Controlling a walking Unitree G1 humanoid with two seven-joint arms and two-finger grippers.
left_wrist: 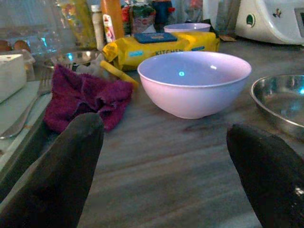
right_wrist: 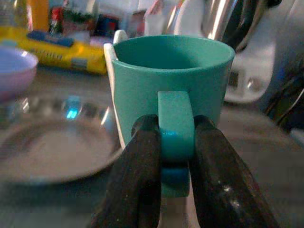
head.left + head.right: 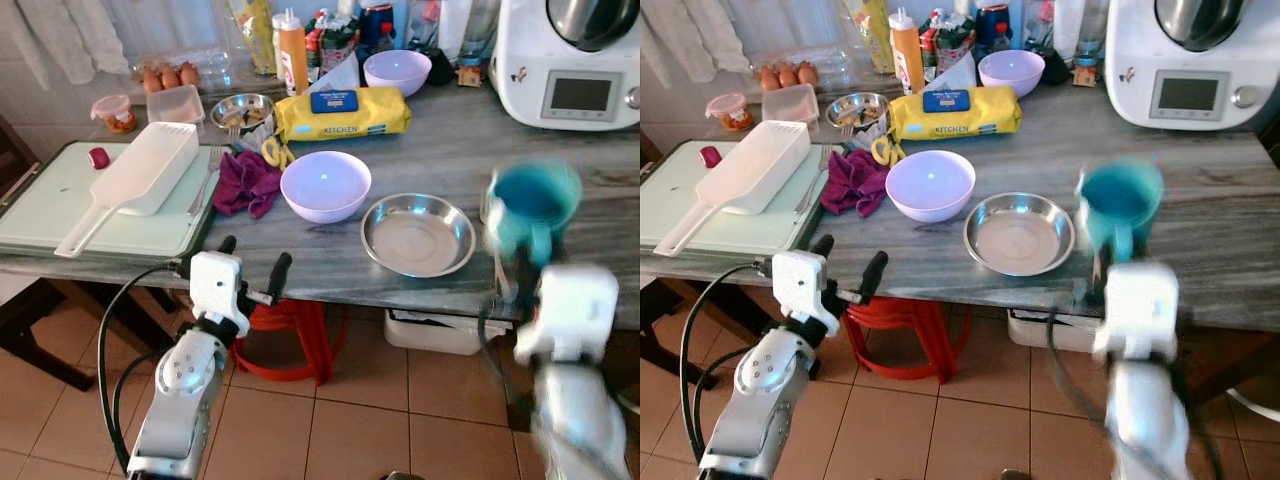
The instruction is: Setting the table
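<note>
Teal mug (image 2: 173, 76) at right of frame, blurred, handle pinched in my right gripper (image 2: 176, 142) beside steel bowl (image 3: 418, 234). My left gripper (image 3: 255, 262) spread wide, lower left, facing lilac bowl (image 1: 194, 81).

The left arm (image 3: 180, 400) reaches up from below toward the counter (image 3: 420, 290) edge, silver forearm ending in a white wrist block. The left gripper (image 3: 252, 262) sits at the counter's front edge with its two black fingers (image 1: 61, 175) spread wide apart, nothing between them. The right arm (image 3: 575, 410), blurred, rises on the right side; the right gripper (image 2: 175, 156) has its fingers (image 2: 137, 180) pinched on the handle of a teal mug (image 2: 173, 66), held upright above the counter.
</note>
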